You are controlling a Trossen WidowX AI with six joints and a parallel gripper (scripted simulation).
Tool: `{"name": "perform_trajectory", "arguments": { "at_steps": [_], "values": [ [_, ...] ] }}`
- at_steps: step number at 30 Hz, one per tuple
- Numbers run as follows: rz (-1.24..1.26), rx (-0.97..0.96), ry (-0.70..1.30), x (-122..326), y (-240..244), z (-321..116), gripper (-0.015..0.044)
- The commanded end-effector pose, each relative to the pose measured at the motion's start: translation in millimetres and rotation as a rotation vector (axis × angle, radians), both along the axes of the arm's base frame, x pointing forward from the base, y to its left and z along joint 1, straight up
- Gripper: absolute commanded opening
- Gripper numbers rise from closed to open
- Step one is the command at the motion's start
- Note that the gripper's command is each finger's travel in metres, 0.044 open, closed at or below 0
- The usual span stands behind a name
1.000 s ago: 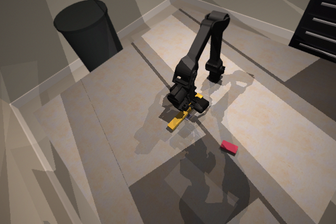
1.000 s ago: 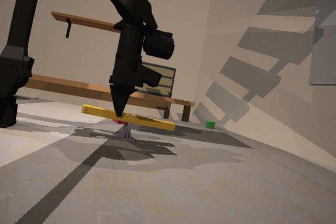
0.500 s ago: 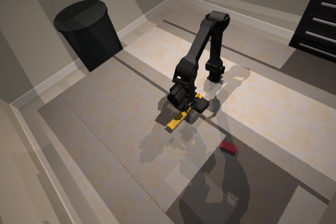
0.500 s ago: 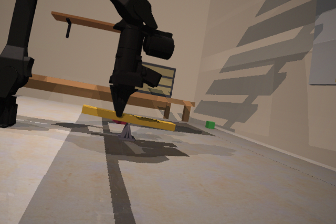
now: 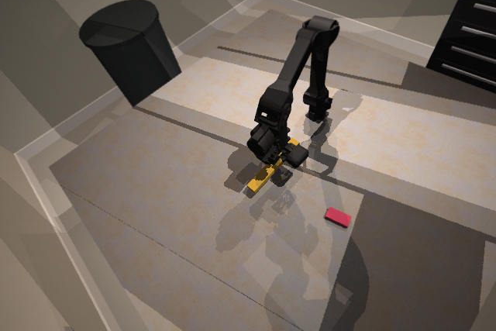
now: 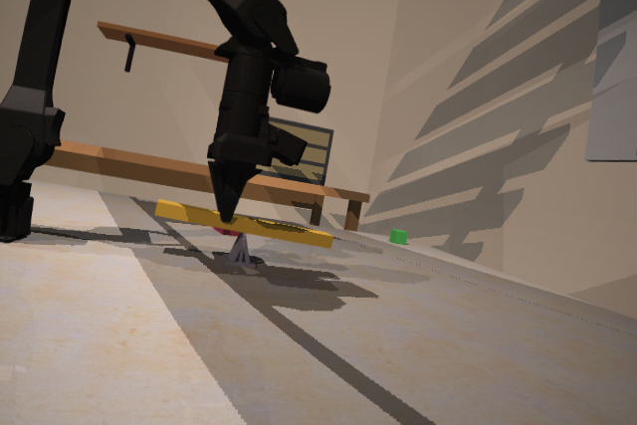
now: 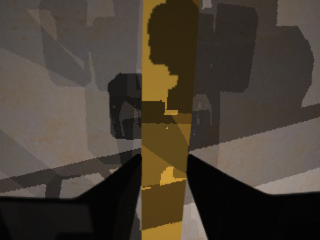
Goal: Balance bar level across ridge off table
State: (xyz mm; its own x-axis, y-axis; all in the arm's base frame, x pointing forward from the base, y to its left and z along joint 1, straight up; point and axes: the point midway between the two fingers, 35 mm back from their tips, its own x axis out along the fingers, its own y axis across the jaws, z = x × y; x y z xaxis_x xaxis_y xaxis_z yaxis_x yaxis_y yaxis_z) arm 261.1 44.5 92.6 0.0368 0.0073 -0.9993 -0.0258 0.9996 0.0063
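Observation:
The yellow bar (image 5: 256, 184) (image 6: 296, 234) (image 7: 165, 137) is held off the table. It slants in the exterior view about as the bench behind does, so it looks roughly level in that tilted view. My gripper (image 5: 280, 156) (image 6: 226, 218) (image 7: 163, 159) is shut on the bar near its middle, with one finger on each long side in the wrist view. The grey ridge (image 6: 239, 251) stands under the bar, slightly right of the fingertips in the exterior view. Its top meets the bar's lower edge in that view; whether they touch, I cannot tell. The bar hides the ridge in the wrist view.
A red block (image 5: 338, 217) (image 6: 223, 230) lies on the table, partly behind the bar in the exterior view. A green block (image 6: 398, 236) is farther back at the right. A dark bin (image 5: 136, 59), a drawer cabinet (image 5: 466, 31) and a wooden bench (image 6: 128, 165) stand around.

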Motion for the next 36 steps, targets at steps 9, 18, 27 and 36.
{"name": "perform_trajectory", "arguments": {
  "at_steps": [9,18,27,36],
  "values": [
    [0.003,-0.002,0.008,-1.5,-0.4,-3.5,0.0],
    [0.003,-0.002,0.008,-1.7,-0.4,-4.3,0.0],
    [0.003,-0.002,0.008,-1.9,-0.5,-5.1,0.0],
    [0.003,-0.002,0.008,-2.1,-0.5,-5.9,0.0]
  ]
}}
